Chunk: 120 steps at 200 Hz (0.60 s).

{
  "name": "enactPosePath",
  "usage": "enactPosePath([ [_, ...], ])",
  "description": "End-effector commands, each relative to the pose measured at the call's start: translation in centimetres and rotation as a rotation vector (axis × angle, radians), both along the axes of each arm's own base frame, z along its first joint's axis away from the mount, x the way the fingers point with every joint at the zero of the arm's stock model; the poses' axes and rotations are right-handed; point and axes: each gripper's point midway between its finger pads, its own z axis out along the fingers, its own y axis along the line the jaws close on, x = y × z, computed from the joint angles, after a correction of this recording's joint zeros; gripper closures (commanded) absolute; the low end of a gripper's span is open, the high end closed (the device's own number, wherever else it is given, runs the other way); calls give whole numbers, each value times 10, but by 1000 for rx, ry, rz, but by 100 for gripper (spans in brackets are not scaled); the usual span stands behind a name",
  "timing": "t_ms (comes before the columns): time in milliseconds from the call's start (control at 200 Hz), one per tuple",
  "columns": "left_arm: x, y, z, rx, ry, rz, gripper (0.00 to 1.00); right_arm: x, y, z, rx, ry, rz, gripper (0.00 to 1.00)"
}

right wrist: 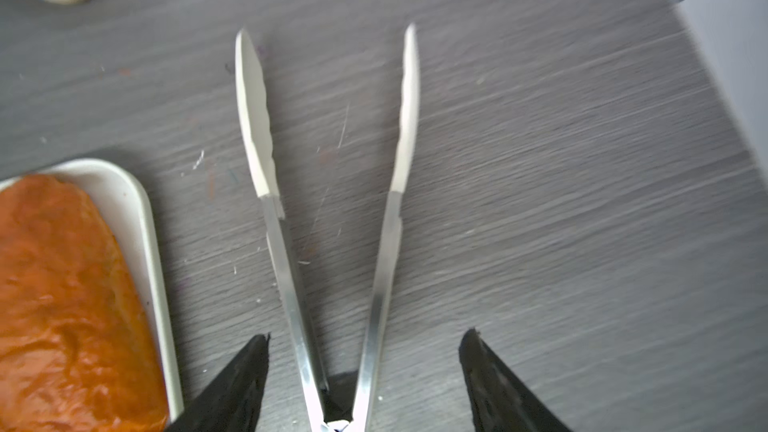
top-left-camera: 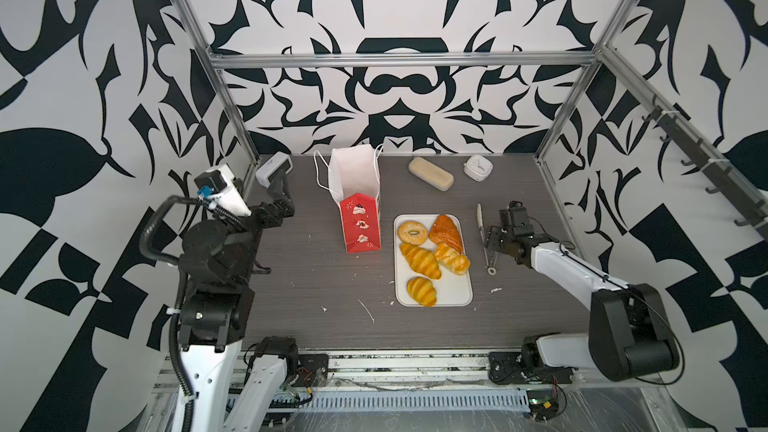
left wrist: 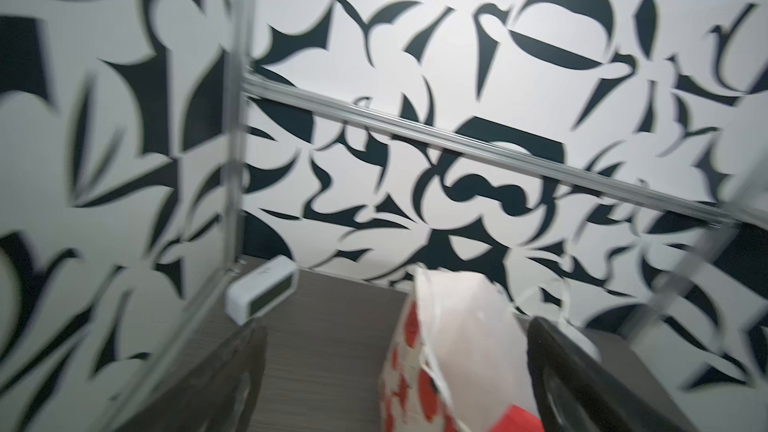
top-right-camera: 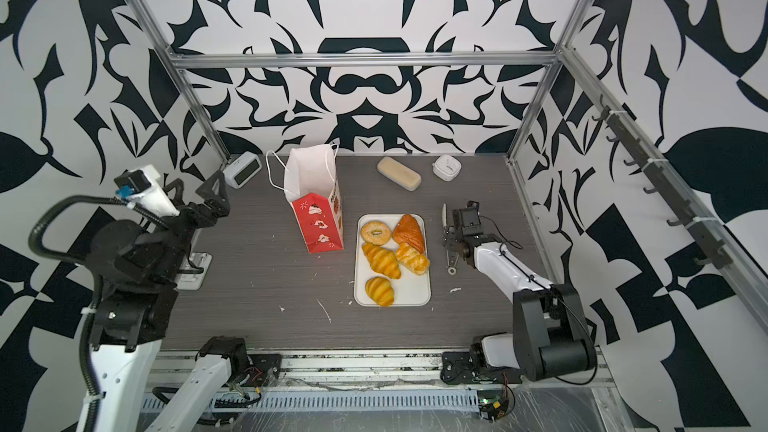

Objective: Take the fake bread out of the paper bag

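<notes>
Black jaws of the right gripper are standing apart, straddling without touching the metal tongs that are lying splayed on the tabletop near its right edge. Just beside them, the white tray is sitting right of the tabletop's middle. It is carrying all five pieces of the fake bread: a ring bagel, a darker triangular puff, a braided twist, a striped croissant and a second croissant.

Near the left edge, the left gripper is hanging with its jaws wide apart, holding nothing. The paper bag is standing upright just beside the tray's far left corner, and no pastry is showing in the visible part of its white interior.

Judging by their glossy skins, the pastries are likely handling as light, slick toys, best taken across the thick middle, the bagel by its rim. The bag is looking thin and easily tipped or crumpled, so its top rim is offering the safest hold.

Red panels are bearing small white motifs. Print on a side panel is too small to read, and no brand is showing.

Along the far edge, a pale beige block and a small white clock are lying clear of the work, with a digital clock in the far left corner.
</notes>
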Motion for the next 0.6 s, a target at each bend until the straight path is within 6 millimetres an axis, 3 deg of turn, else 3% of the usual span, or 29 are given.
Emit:
enactPosePath([
  [0,19,49,-69,103,119,307,0,5,-15,31,-62,-131,-45,25],
  [170,50,48,-137,70,157,313,1,-5,-21,57,-90,-252,-63,27],
  [305,74,36,-201,121,228,251,1,-7,-13,60,-94,-285,-16,24],
  [465,90,34,-253,185,332,236,1,-8,-6,65,-158,-289,25,23],
  [595,101,33,-277,205,310,225,1,-1,2,70,-188,-345,62,23],
])
